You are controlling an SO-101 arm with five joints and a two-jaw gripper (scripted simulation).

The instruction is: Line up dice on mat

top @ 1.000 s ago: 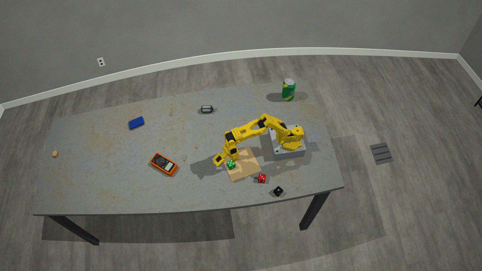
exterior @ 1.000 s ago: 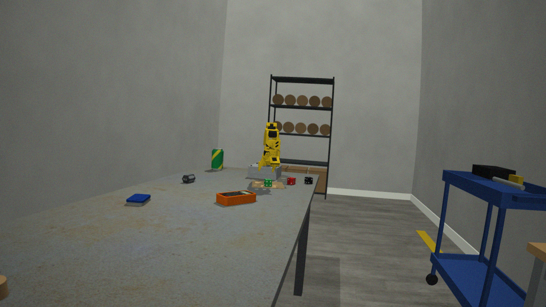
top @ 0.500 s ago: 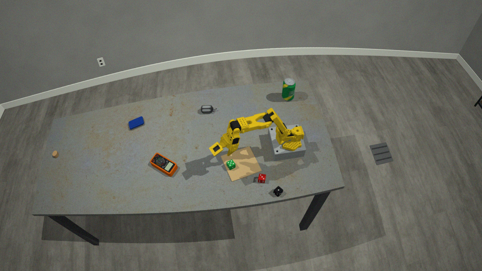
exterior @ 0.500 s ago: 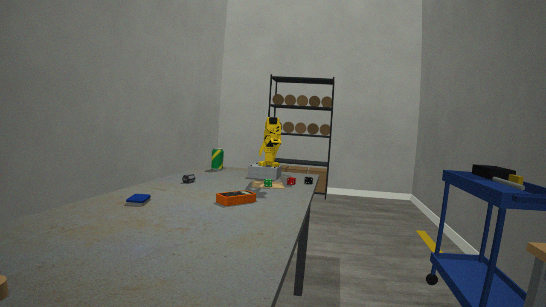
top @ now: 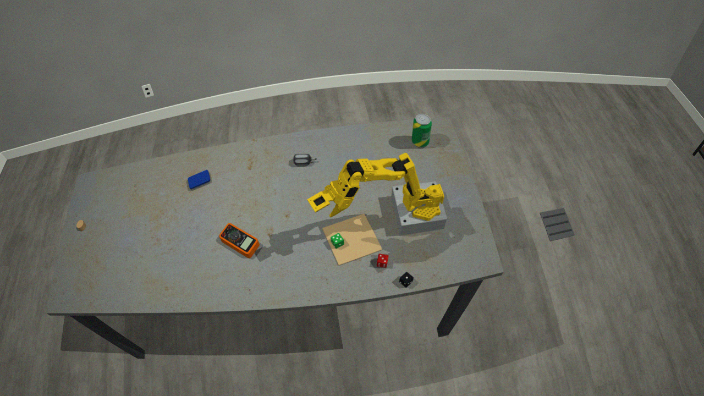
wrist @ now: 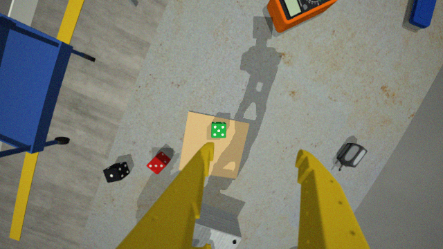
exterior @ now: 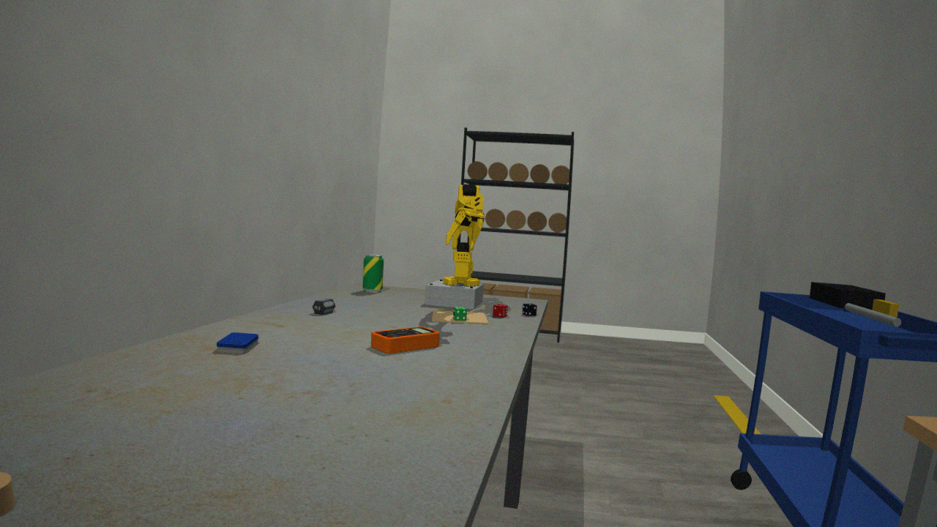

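A green die [top: 337, 240] [exterior: 460, 313] [wrist: 219, 130] lies flat, five up, fully on the tan mat [top: 361, 246] [wrist: 195, 138], near its edge far from the base. A red die [top: 382, 260] [exterior: 499, 311] [wrist: 158, 163] sits on the table just off the mat, three up. A black die [top: 406, 279] [exterior: 529, 309] [wrist: 116, 172] lies beyond it near the table's front edge; its top seems to show one. My gripper [exterior: 460, 244] [wrist: 255, 149] hangs high above the table, open, with nothing between its fingers.
An orange multimeter [top: 239, 240] [exterior: 405, 340] lies beyond the mat from the base. A blue box [top: 199, 179] and a small dark object [top: 302, 159] lie towards the wall. A green can [top: 422, 130] stands behind the robot's grey base block [top: 423, 224].
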